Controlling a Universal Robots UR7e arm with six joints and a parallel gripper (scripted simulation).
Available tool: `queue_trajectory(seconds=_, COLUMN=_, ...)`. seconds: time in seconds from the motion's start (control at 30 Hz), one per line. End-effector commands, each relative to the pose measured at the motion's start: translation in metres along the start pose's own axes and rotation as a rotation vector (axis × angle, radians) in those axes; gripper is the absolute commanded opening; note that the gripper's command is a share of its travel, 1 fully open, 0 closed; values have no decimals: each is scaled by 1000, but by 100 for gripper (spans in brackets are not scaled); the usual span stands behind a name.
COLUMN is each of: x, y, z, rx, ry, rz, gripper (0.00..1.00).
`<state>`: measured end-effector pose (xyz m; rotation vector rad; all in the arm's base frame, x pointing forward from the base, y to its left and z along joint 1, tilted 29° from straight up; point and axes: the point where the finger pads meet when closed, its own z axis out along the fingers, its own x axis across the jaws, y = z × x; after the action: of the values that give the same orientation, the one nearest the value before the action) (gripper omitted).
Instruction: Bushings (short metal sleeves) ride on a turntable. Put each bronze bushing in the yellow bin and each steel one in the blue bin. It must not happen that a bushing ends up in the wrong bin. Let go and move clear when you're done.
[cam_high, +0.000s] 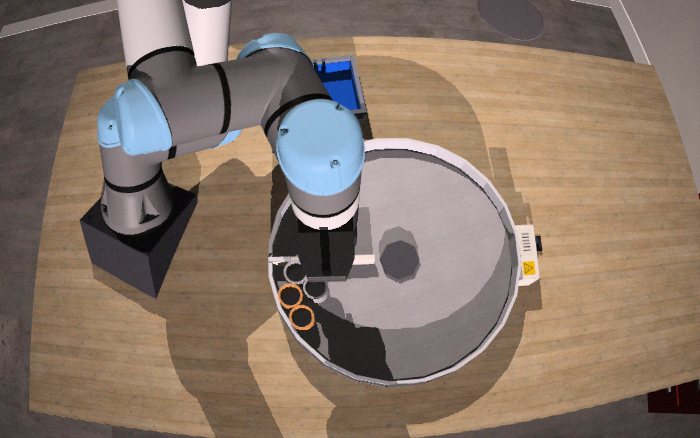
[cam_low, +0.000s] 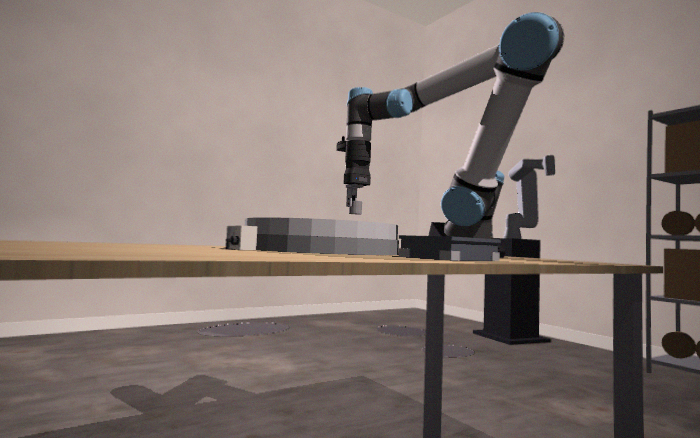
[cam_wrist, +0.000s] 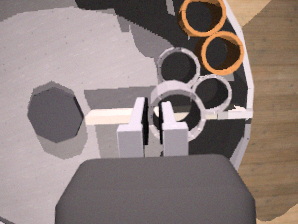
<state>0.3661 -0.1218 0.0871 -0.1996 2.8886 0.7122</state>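
steel bushing: upright, bore axis near vertical | end effector: nearly closed, pinched its wall above turntable

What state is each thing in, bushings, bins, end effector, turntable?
End effector: shut on a steel bushing's wall, raised above the turntable.
Held steel bushing: gripped, upright.
Two other steel bushings: upright on the turntable, unsorted.
Two bronze bushings: upright on the turntable, unsorted.
Blue bin: open-topped, partly hidden by the arm.
Yellow bin: cannot tell, not visible.
Turntable: level; motion cannot be told.
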Motion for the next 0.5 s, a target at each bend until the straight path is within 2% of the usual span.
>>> queue_trajectory(seconds=0.0, x=-1, y=-1, z=-17, rx=6, ry=-2, rz=-2, gripper=0)
queue_trajectory(seconds=0.33, x=-1, y=-1, z=-17, rx=6, ry=-2, rz=-2, gripper=0)
queue_trajectory(seconds=0.47, x=-3, y=42, z=-14, rx=4, ry=-2, rz=-1, gripper=0)
